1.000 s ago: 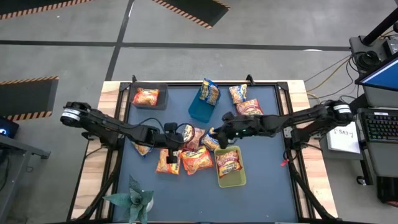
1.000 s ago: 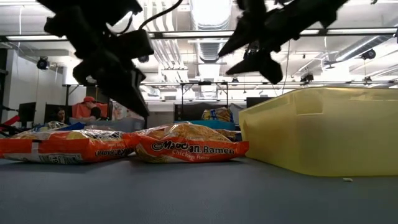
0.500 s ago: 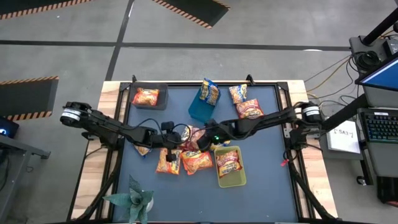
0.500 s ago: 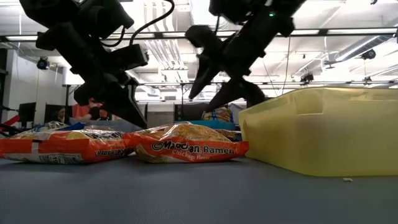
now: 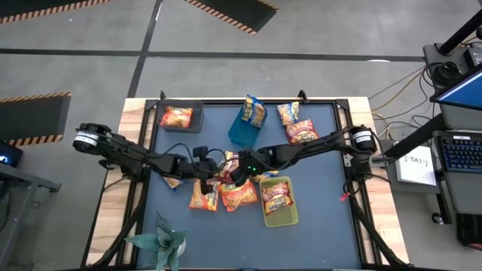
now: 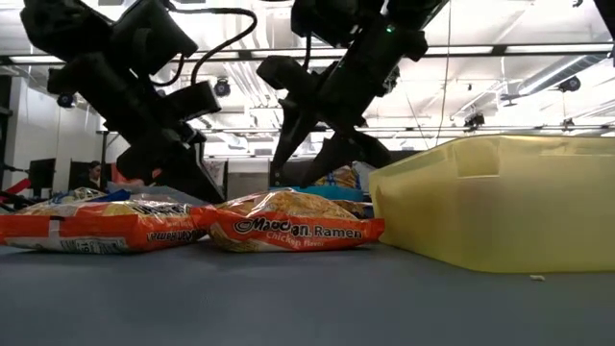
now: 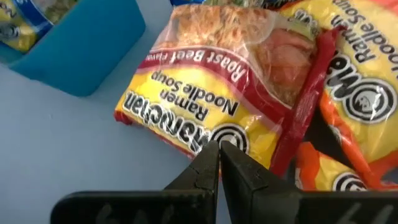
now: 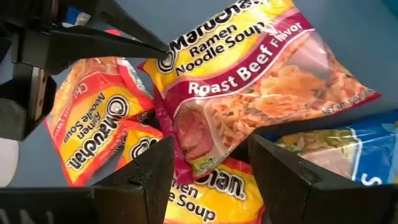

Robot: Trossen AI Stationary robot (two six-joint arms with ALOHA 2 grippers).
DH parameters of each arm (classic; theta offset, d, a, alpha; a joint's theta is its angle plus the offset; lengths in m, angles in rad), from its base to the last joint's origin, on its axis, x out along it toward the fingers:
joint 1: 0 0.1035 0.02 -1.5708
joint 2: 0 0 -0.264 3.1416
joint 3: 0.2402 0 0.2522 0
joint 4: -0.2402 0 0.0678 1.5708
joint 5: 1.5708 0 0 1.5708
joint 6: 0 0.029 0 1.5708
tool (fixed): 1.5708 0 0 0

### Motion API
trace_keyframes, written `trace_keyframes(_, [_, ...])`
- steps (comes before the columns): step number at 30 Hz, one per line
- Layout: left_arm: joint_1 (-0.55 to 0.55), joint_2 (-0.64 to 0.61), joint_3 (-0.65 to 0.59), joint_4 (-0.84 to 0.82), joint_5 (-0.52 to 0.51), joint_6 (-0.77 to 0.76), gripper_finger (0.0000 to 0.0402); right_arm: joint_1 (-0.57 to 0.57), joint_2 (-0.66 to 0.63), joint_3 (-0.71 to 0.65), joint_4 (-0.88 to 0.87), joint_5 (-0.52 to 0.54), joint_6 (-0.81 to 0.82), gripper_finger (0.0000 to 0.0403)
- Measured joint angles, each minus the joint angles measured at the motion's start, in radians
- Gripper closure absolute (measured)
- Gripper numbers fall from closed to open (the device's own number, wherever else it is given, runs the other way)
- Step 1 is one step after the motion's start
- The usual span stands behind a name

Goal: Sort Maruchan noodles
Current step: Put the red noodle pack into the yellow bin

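I see a crinkly yellow-and-red plastic Roast Beef noodle packet (image 8: 249,81) lying on top of the heap of packets in the middle of the dark blue table (image 5: 316,226). My right gripper (image 8: 208,165) hangs just over one end of this packet, with its two fingers spread apart and nothing between them. My left gripper (image 7: 219,163) is pinched shut with nothing in it, and its tip is at a corner of the same end of the packet.

Under and beside that packet lie orange plastic noodle packets (image 8: 93,118), and a blue-and-yellow plastic noodle packet (image 8: 336,146) peeks out from under it. They overlap, so the Roast Beef packet has others pressed against it.

Just beside the heap, toward the table's far edge, stands a blue plastic bin (image 5: 242,129) with a packet in it. On the right side of the heap sits a yellow-green plastic bin (image 5: 280,217) with a red packet (image 5: 276,197) inside. A dark grey bin (image 5: 181,117) near the far left corner holds an orange packet (image 5: 176,117). Two more packets (image 5: 295,123) lie loose near the far right corner.
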Motion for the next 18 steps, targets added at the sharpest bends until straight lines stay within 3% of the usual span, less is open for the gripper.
trace_keyframes(18, [0.003,0.000,-0.119,0.118,0.000,-0.161,0.0402,-0.005,-0.006,-0.019,0.021,0.090,0.011,0.0211])
